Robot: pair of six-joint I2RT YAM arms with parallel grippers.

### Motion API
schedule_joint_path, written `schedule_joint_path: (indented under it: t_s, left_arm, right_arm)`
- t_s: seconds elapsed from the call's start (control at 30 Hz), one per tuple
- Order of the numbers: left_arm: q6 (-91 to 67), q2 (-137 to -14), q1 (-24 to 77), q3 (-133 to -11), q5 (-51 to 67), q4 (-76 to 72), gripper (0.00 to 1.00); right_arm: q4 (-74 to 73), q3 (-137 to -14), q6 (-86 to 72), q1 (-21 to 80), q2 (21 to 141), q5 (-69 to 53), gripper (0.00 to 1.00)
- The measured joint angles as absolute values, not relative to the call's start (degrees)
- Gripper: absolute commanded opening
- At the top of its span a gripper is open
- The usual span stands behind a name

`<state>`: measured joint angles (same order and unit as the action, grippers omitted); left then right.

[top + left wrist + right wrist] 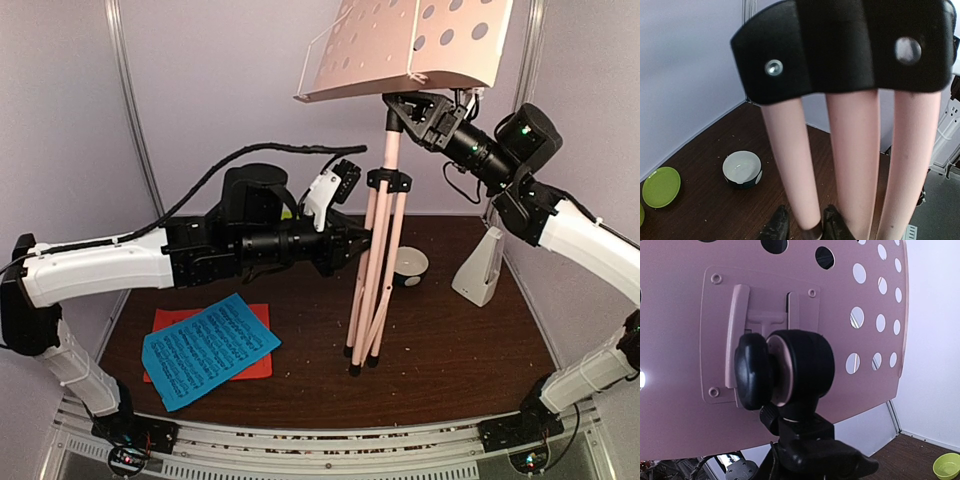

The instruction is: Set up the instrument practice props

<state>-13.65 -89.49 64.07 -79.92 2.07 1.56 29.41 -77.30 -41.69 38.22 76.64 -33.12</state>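
**Music stand** [391, 150], upright on the counter [450, 350] with legs folded, is judged light, stiff and top-heavy. One leg [790, 165] has the left claw [801, 226] closing around it. The black joint [800, 365] beneath its top is clamped by the right claw [420, 108]; this is judged a sound hold.

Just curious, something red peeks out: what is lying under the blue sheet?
A red sheet lies under the blue sheet, flat on the table. Only its edges and corners show; the rest is covered.
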Motion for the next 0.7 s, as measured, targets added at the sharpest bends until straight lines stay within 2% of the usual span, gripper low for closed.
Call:
schedule_joint_path:
  t_s: [0.37,0.7]
  left_arm:
    - [-14.9,-89.7,64.0,-80.1,2.2,1.6,0.00]
    - [1.0,-89.5,63.7,-79.0,1.2,1.8,0.00]
  right_arm:
    - [30.2,-73.7,-40.7,38.2,73.3,-31.1,0.00]
    - [28.7,-73.5,-40.4,38.3,71.4,-31.5,0.00]
